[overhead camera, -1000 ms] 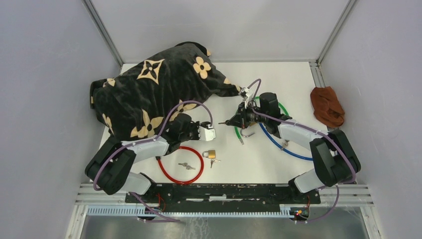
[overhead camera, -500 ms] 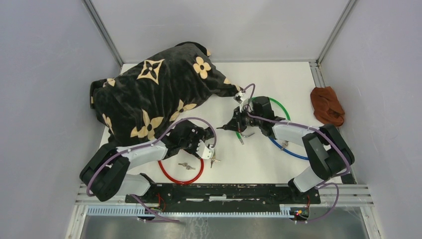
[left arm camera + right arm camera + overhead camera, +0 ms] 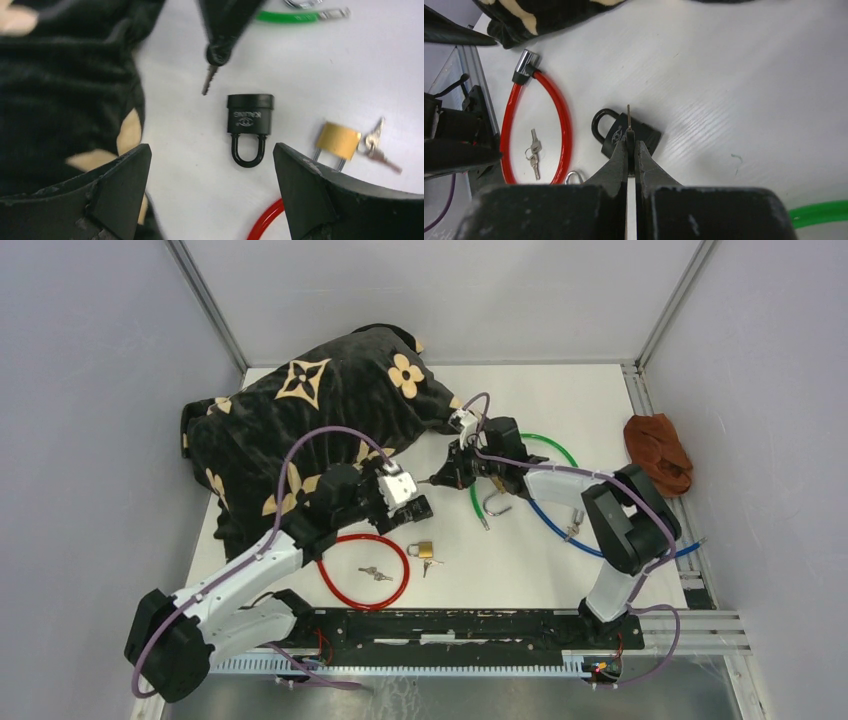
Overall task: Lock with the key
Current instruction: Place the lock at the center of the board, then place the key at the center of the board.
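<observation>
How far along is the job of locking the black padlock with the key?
Done: the right gripper is shut on the key. The black padlock lies loose on the table, under the open left gripper, which holds nothing. In hand: the key's tip hangs beside the padlock's body, not touching it. Left: put the key down on the table.
</observation>
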{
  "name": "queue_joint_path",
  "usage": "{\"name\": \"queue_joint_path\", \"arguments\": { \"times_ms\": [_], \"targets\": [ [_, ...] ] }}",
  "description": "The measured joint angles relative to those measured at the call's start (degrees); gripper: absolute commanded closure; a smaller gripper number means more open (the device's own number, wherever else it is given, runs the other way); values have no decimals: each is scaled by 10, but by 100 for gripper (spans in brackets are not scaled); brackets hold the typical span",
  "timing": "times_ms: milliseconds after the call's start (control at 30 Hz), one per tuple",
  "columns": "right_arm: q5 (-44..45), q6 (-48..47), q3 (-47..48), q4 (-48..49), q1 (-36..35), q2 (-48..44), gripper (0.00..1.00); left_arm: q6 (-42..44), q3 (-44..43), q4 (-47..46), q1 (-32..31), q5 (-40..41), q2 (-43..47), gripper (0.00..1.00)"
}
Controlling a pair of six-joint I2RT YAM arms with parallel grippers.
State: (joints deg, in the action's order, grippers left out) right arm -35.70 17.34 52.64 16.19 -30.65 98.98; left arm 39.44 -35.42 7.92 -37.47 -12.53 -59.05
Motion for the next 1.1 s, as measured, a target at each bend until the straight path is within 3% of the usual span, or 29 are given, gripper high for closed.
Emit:
{"name": "queue_joint_path", "arguments": {
  "times_ms": [233,333,400,633,900,1100],
  "targets": [
    [1,4,104,-11,-18,110,100,-364,97,-170,94,56,71,1],
    [2,9,134,-19,-26,150,99,-449,146,-215,114,65,89,1],
    [1,9,152,-33,-28,171,94,-492,174,-237,117,65,103,1],
    [32,-19,224,-127,-28,216,62,-570,228,-301,120,65,148,0],
    [141,-123,307,-279,-27,202,48,-595,235,-343,124,64,160,0],
    [286,-198,277,-374,-8,96,33,-612,236,-353,125,64,168,0]
  ]
}}
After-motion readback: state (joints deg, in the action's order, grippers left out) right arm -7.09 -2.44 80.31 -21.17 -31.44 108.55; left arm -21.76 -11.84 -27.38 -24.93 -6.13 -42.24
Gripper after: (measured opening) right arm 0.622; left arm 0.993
